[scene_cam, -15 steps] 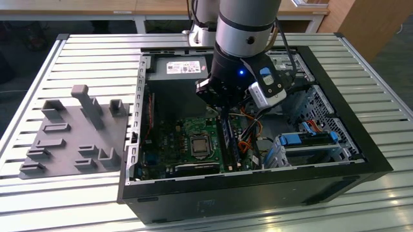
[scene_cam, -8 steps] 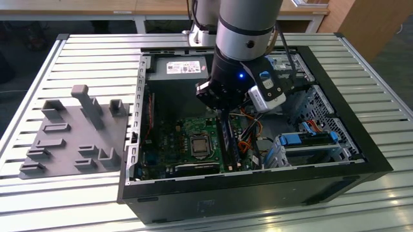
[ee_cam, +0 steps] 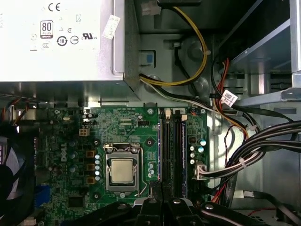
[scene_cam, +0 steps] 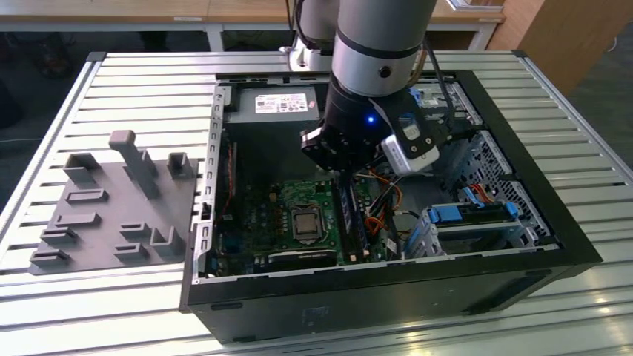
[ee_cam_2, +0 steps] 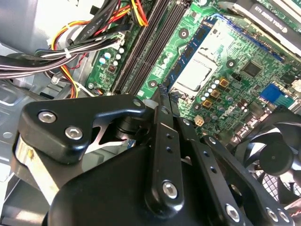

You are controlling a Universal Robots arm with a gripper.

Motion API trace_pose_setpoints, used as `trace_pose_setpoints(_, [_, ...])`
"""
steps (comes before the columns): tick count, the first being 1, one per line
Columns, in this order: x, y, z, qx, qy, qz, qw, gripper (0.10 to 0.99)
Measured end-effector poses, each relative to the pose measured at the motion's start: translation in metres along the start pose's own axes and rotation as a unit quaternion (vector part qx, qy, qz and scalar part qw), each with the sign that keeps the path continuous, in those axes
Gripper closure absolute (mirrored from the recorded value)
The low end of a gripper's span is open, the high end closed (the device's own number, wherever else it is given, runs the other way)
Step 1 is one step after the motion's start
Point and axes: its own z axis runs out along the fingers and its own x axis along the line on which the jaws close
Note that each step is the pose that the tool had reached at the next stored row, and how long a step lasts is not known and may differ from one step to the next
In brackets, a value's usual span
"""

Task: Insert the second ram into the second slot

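Location: second ram (ee_cam_2: 193, 49) stands on edge in the memory slot (ee_cam: 162, 141) nearest the processor socket (ee_cam: 122, 169), low on the motherboard (ee_cam: 61, 136) inside the open computer case (scene_cam: 396, 293). I take it for the task's stick because the gripper lines up with it.
Pincer: gripper (ee_cam_2: 162, 94) hangs over that slot with its fingers (ee_cam_2: 162, 141) drawn together into one narrow tip. Nothing shows between them, and I cannot tell whether the tip touches the stick's top edge.
Seating: hidden; the slot's latches are too small to read, so full insertion is unconfirmed.
Weight: light, judging by its thin, narrow build.
Stiffness: rigid along its length, yet likely to flex or crack if twisted or loaded off-centre.
Fragility: high, I judge; the chips on the faces and the contacts on the lower edge should not be squeezed or scraped.
Surface: smooth flat faces, so probably slippery between hard pads.
Hold: best on the bare top edge or the short ends, pinching across the thickness; any push belongs on the top edge, straight down along the slot.
Surroundings: cable bundle (ee_cam: 263, 143) lies near the slots, apart from the stick.
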Motion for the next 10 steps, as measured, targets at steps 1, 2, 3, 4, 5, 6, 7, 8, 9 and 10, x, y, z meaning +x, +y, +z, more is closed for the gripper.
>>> trace_pose_setpoints(1, [0.0,0.0,0.0002,0.0,0.0,0.0,1.0,0.969])
trace_pose_setpoints(2, [0.0,0.0,0.0003,0.0,0.0,0.0,1.0,0.969])
trace_pose_setpoints(3, [-0.0001,0.0,0.0005,0.0,0.0,0.0,1.0,0.969])
trace_pose_setpoints(4, [-0.0001,0.0,0.0006,0.0,0.0,0.0,1.0,0.969])
trace_pose_setpoints(5, [-0.0001,-0.0001,0.0007,0.0,0.0,0.0,1.0,0.969])
trace_pose_setpoints(6, [-0.0001,-0.0002,0.0009,0.0,0.0,0.0,1.0,0.969])
trace_pose_setpoints(7, [-0.0001,-0.0006,0.0009,0.0,0.0,0.0,1.0,0.969])
trace_pose_setpoints(8, [-0.0001,-0.0009,0.001,0.0,0.0,0.0,1.0,0.969])
trace_pose_setpoints(9, [-0.0001,-0.0012,0.001,0.0,0.0,0.0,1.0,0.969])
trace_pose_setpoints(10, [-0.0001,-0.0015,0.001,0.0,0.0,0.0,1.0,0.969])
